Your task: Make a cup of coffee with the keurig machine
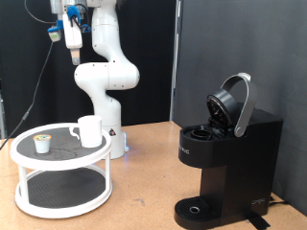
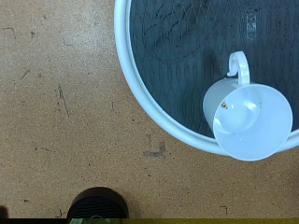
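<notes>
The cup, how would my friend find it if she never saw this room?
Look at the round white two-shelf stand on the exterior view's left side of the wooden table. The cup sits on its dark top shelf, at the edge nearer the black keurig machine. It is plain white with a handle, far bigger than the tiny tan-topped pod beside it.

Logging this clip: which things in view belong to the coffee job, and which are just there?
Part of the job:
- cup, on the round stand's top shelf
- keurig, lid up
- pod, on the same shelf
- hand, raised high above the stand, holding nothing visible

Just there:
- stand, two shelves
- table
- black curtain
</notes>
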Available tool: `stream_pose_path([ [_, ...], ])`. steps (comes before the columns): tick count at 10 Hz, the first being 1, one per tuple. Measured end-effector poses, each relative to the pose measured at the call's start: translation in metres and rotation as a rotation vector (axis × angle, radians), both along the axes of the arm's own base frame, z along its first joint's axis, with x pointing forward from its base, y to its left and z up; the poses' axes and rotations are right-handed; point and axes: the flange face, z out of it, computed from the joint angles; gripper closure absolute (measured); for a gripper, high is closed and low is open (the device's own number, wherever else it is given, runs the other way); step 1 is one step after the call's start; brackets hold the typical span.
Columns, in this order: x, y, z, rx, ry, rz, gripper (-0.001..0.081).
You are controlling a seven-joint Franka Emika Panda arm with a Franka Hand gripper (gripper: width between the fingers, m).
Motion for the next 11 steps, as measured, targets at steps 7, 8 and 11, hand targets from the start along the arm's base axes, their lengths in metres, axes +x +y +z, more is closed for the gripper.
stream_pose_path([
  [7, -0.031, -0.051, -0.008, -0.013, 0.013, 0.03, 0.0072],
  [8, -0.035, -0.054, -0.01, -0.011, 0.014, 0.036, 0.0072],
  [11, -0.044, -0.06, -0.013, -0.008, -0.001, 0.046, 0.0072],
])
